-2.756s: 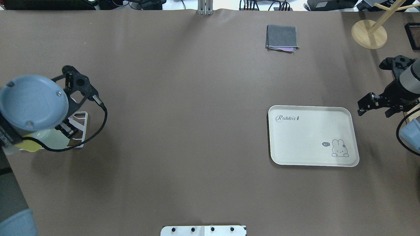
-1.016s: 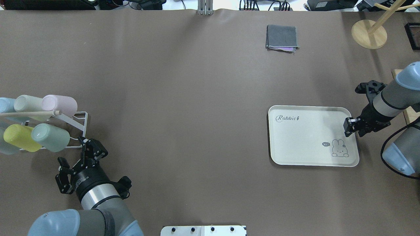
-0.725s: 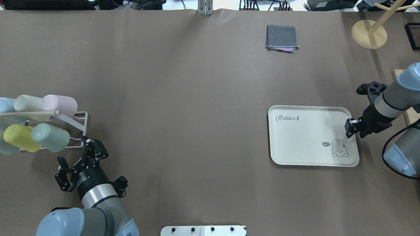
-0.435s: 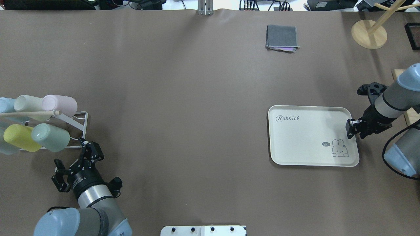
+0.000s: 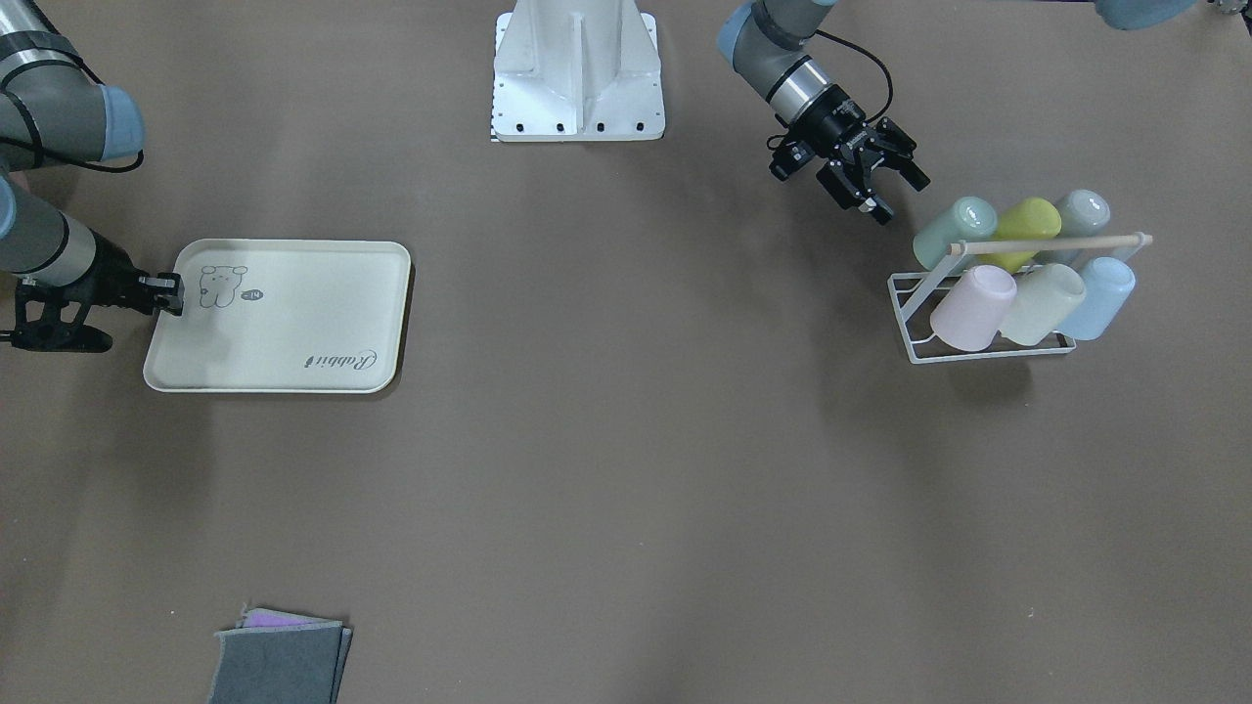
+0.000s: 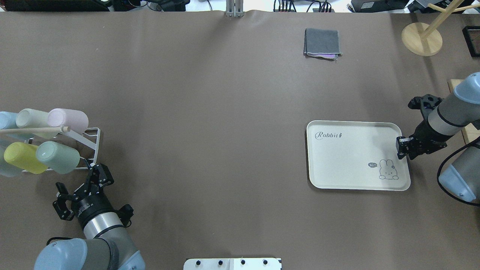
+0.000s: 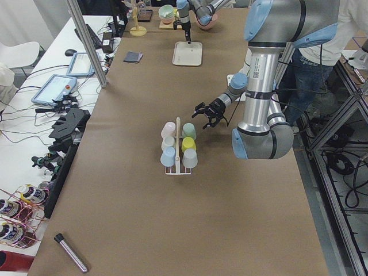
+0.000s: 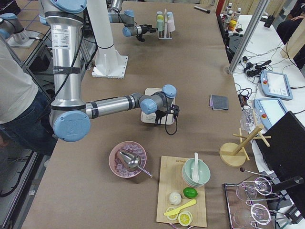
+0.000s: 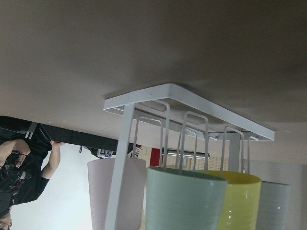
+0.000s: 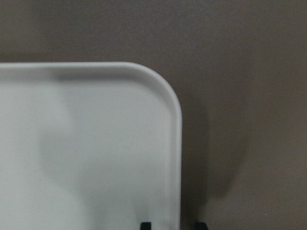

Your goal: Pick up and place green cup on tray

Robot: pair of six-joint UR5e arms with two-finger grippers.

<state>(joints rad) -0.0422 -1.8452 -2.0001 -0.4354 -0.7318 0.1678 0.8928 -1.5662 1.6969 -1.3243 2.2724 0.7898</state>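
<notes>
The green cup (image 6: 58, 156) stands upside down in a white wire rack (image 6: 92, 144) at the table's left, beside a yellow cup (image 6: 22, 157). In the left wrist view the green cup (image 9: 184, 199) fills the bottom middle. My left gripper (image 6: 98, 170) hangs open just in front of the rack, a short gap from the green cup (image 5: 954, 227), and nothing sits between its fingers (image 5: 885, 213). The cream tray (image 6: 352, 150) lies at the right. My right gripper (image 6: 402, 144) is part open around the tray's right rim (image 10: 178, 143).
Pink (image 6: 69, 119), cream (image 6: 32, 117) and pale blue cups share the rack under a wooden rod. A folded grey cloth (image 6: 322, 43) and a wooden stand (image 6: 422, 37) sit at the far side. The robot base (image 5: 577, 68) is at the near edge. A person stands beside the table.
My left arm left the top of the rack and came round to its near side, then drifted left toward the green cup. My right gripper reached the tray's rim, closed partway, and stayed.
</notes>
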